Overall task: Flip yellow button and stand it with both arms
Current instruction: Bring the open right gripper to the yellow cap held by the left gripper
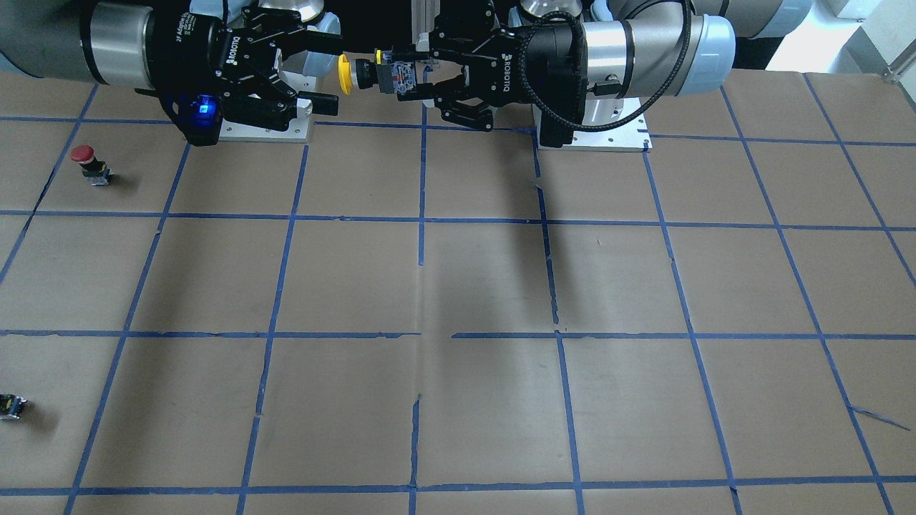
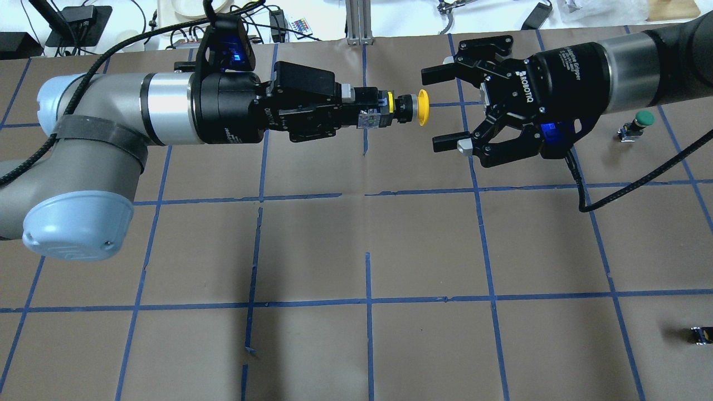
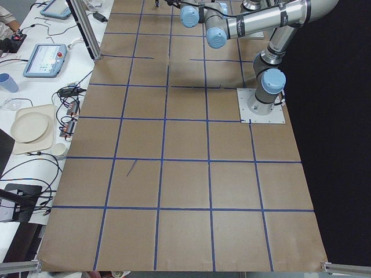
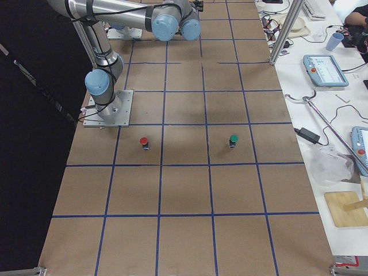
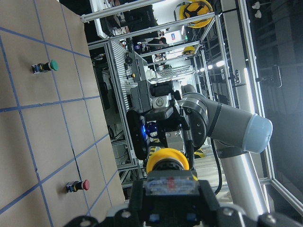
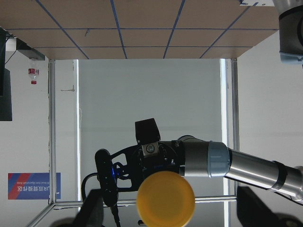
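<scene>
The yellow button (image 2: pixel 415 107) is held in the air, lying level, with its yellow cap towards my right gripper. My left gripper (image 2: pixel 365 109) is shut on its black body with the metal contacts. My right gripper (image 2: pixel 444 108) is open, its fingertips on either side of the cap without touching it. From the front, the left gripper (image 1: pixel 402 76) holds the button (image 1: pixel 346 74) between the right gripper's (image 1: pixel 325 74) spread fingers. The left wrist view shows the cap (image 5: pixel 166 162) from behind; the right wrist view shows the cap (image 6: pixel 165 197) face on.
A red-capped button (image 1: pixel 86 162) stands on the brown, blue-taped table (image 1: pixel 458 286) on my right side. A green-capped button (image 2: pixel 639 122) stands there too. From the top, the red-capped one is cut off at the right edge.
</scene>
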Robot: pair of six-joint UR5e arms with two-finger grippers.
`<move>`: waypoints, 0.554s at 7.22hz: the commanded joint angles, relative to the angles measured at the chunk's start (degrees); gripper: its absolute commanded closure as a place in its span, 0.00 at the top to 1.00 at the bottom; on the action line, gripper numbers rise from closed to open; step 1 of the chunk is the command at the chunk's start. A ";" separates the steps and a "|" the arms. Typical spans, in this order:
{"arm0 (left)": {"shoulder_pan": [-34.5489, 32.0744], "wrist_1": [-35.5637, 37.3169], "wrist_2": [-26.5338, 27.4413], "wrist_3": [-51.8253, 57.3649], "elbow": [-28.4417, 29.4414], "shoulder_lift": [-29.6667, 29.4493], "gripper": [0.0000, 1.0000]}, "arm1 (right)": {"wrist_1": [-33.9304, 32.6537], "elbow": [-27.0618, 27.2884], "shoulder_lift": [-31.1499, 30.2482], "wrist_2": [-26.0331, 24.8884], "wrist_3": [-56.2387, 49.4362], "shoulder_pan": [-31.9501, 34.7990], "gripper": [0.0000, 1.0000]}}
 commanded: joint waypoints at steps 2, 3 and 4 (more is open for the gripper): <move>0.00 0.04 -0.18 -0.01 0.01 0.18 0.02 | 2.76 0.01 -0.91 0.28 -0.54 0.32 0.99; 0.00 0.04 -0.18 -0.01 0.01 0.27 0.02 | 2.76 0.10 -1.09 0.37 -0.62 0.49 0.99; 0.00 0.04 -0.18 -0.01 0.01 0.27 0.02 | 2.76 0.10 -1.09 0.37 -0.54 0.50 0.99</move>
